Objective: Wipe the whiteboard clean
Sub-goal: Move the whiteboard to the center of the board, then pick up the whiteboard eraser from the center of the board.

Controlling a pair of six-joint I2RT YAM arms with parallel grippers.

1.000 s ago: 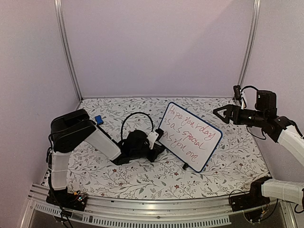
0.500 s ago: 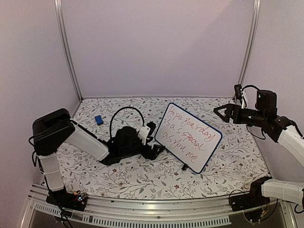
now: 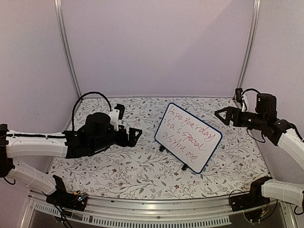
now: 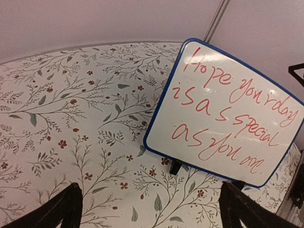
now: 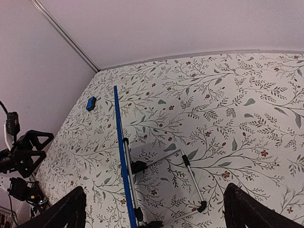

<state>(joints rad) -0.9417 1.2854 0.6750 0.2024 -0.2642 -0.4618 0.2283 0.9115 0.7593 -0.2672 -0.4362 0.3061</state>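
Currently the whiteboard stands right of centre on the floral surface, resting on two small black feet and leaning back on a wire prop that shows only in the right wrist view. Its long axis runs diagonally across the surface, from the far-left corner to the near-right corner in the top view. The written face is turned toward the left arm and carries three lines of red handwriting. The right wrist view meets the board almost edge-on, as a thin blue line. The left pincer is held well above the surface, just left of the board's near-left edge and apart from it. Its fingers are spread wide with nothing between them, and only bare surface lies between them and the written face. The right pincer hangs above the far-right part of the surface, behind the board, also spread wide and holding nothing. A small blue eraser block lies on the surface on the written-face side, well apart from the board.
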